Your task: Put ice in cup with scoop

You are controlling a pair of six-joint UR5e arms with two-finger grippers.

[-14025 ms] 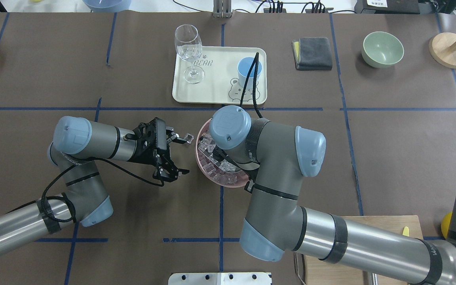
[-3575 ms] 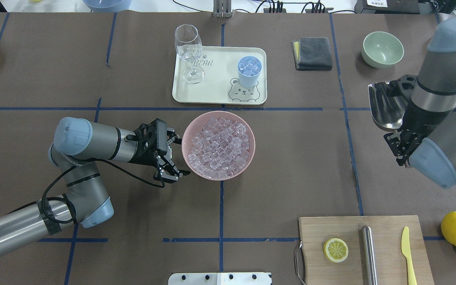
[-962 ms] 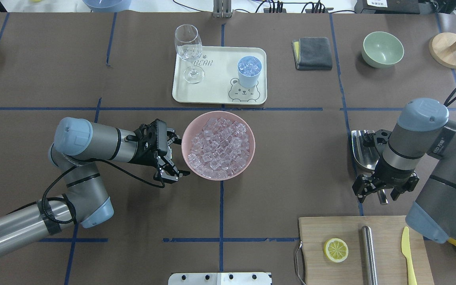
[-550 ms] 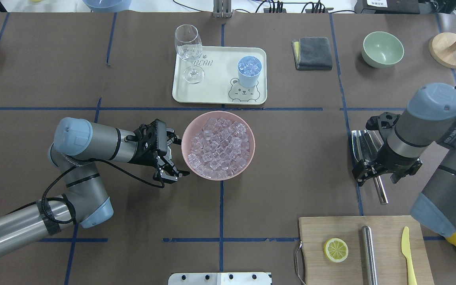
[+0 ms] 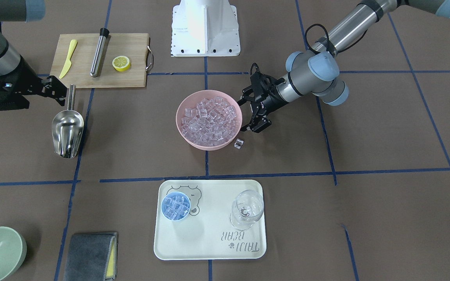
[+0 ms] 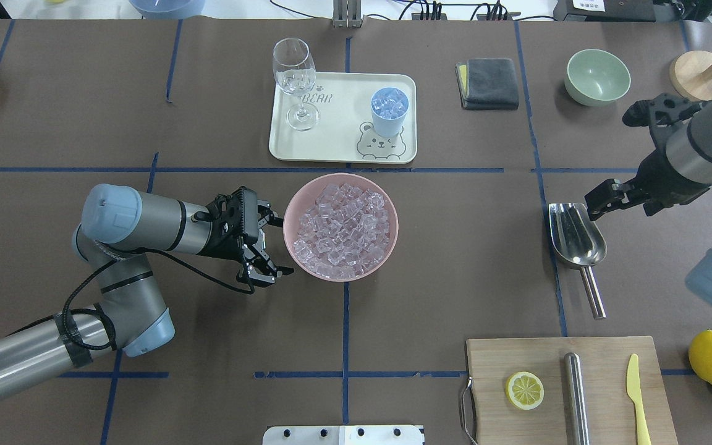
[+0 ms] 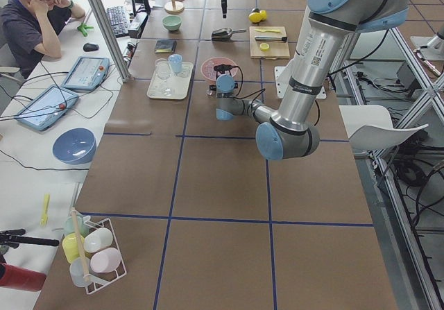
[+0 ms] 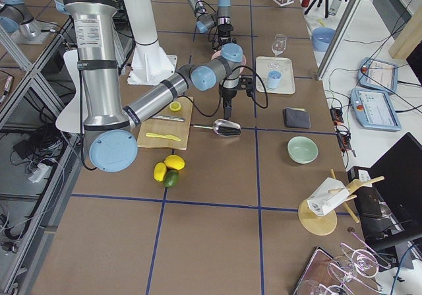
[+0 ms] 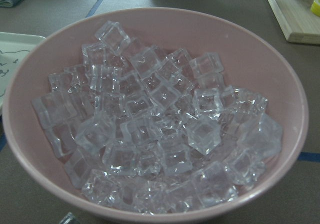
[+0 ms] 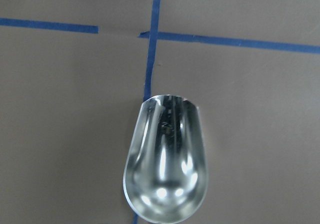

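Here, closest in, the right gripper (image 6: 607, 164) stands spread wide and empty. The shiny stainless-steel scoop with a short rod handle (image 6: 575, 235) lies on the table just beside its nearer finger, trough up and bare of ice in the right wrist view.

The left gripper (image 6: 285, 244) is also spread and holds nothing. Its fingers are just beside the rim of the round pink plastic bowl (image 6: 341, 175), which holds the heap of clear glassy ice cubes (image 6: 343, 225). One loose clear cube (image 5: 239, 143) sits on the table near this gripper, against the bowl's far side.

Well beyond both grippers, the small round light-blue plastic cup (image 6: 389, 111) stands on the cream rectangular tray (image 6: 331, 145), with cubes up to its brim.

The filling looks done and the scoop put down. Next, the right arm should lift clear without knocking the handle.
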